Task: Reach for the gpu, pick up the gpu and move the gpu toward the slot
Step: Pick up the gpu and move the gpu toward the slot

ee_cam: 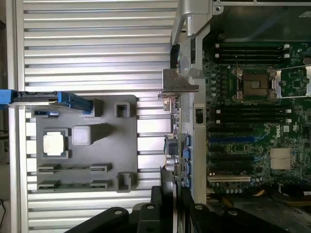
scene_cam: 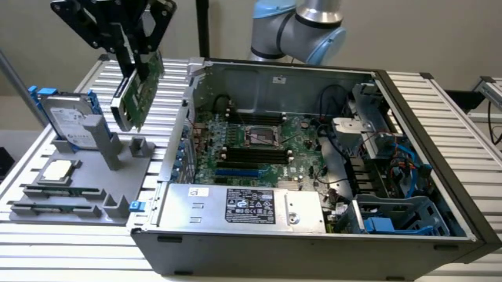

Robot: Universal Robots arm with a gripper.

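The gpu (scene_cam: 138,94), a thin green card with a silver bracket, hangs in the air at the exterior view's upper left, above the grey fixture (scene_cam: 79,202). My black gripper (scene_cam: 131,54) is shut on its upper edge. In the wrist view the gpu (ee_cam: 178,127) is edge-on, its bracket end over the side wall of the open computer case (ee_cam: 198,99), with my gripper (ee_cam: 167,204) clamped on it. The blue slot (scene_cam: 237,174) lies on the motherboard inside the case, to the exterior view's right of the card and lower; the wrist view has the slot (ee_cam: 228,146) beside the card.
On the fixture stand a silver hard drive with blue rails (scene_cam: 69,120), a processor chip (scene_cam: 60,171) and short memory sticks (scene_cam: 61,191). The case wall (scene_cam: 187,117) rises between card and motherboard. A power supply (scene_cam: 243,205) sits at the case front. The robot arm (scene_cam: 302,26) stands behind.
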